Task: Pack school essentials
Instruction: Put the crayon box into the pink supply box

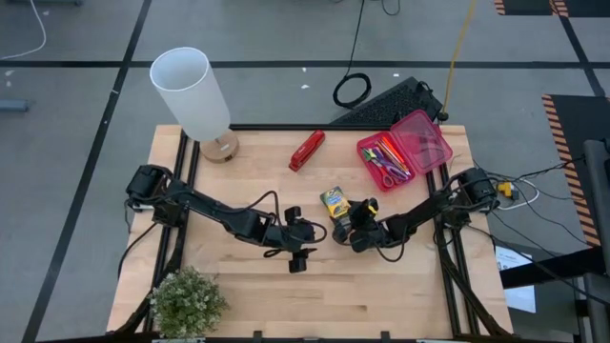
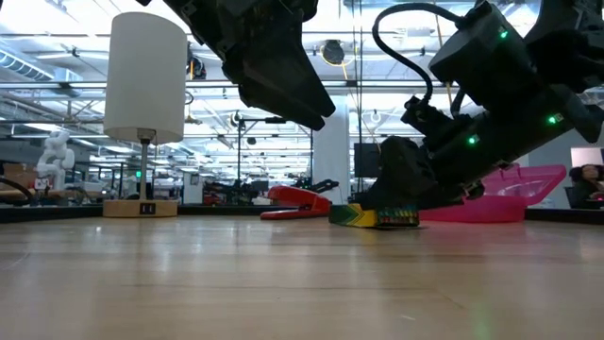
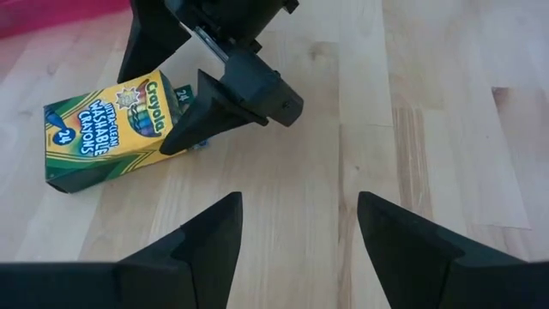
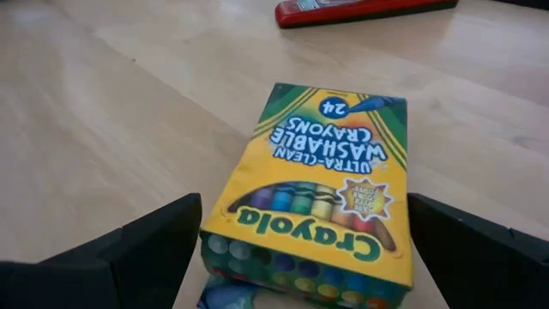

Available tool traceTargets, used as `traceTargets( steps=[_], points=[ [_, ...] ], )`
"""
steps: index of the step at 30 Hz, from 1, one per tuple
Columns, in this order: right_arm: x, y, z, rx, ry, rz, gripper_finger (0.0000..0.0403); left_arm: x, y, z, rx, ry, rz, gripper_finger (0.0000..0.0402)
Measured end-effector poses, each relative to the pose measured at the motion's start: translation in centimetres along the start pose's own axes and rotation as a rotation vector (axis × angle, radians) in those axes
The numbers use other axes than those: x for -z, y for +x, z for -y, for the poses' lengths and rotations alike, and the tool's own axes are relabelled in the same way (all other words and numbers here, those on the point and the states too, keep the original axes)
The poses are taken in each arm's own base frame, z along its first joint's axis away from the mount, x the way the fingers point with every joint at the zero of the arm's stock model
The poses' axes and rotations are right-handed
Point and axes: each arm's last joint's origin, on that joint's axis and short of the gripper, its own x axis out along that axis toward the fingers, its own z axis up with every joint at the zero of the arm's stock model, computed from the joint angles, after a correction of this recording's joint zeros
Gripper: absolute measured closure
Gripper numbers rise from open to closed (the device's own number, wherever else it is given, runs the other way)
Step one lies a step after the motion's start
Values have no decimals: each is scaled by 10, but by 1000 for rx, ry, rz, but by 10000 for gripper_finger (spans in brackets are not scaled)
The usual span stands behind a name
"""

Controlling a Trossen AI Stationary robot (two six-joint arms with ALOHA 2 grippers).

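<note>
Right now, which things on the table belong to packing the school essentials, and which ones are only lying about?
Belonging to the job:
- crayon box, lying flat between the right gripper's open fingers
- stationery already in the pink box
- left gripper, open, near the table's middle

Only lying about:
- red stapler
- white lamp
- small plant

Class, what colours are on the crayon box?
Yellow and green crayon box, clearest in the right wrist view.

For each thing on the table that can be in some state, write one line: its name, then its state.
Crayon box: shut, lying flat, between the right gripper's fingers.
Pink box: lid open, stationery inside.
Stapler: closed, lying flat.
Lamp: upright.
Right gripper: open.
Left gripper: open, empty.
</note>
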Motion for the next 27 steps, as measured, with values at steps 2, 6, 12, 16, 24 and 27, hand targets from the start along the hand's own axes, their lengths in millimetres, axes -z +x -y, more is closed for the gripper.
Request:
traceTargets(
  steps=[2, 6, 12, 16, 24, 27],
  points=[
    [0, 0, 0, 1, 6, -1, 3, 0, 0, 0, 0, 0, 0, 167],
    [1, 2, 2, 13, 25, -5, 3, 0, 0, 0, 0, 0, 0, 167],
    [0, 3, 3, 24, 11, -8, 6, 0, 0, 0, 0, 0, 0, 167],
    [1, 5, 7, 50, -62, -24, 9, 0, 0, 0, 0, 0, 0, 167],
    [0, 9, 11, 75, -154, -36, 10, 0, 0, 0, 0, 0, 0, 167],
    [-1, 11, 13, 82, -149, -37, 10, 0, 0, 0, 0, 0, 0, 167]
  ],
)
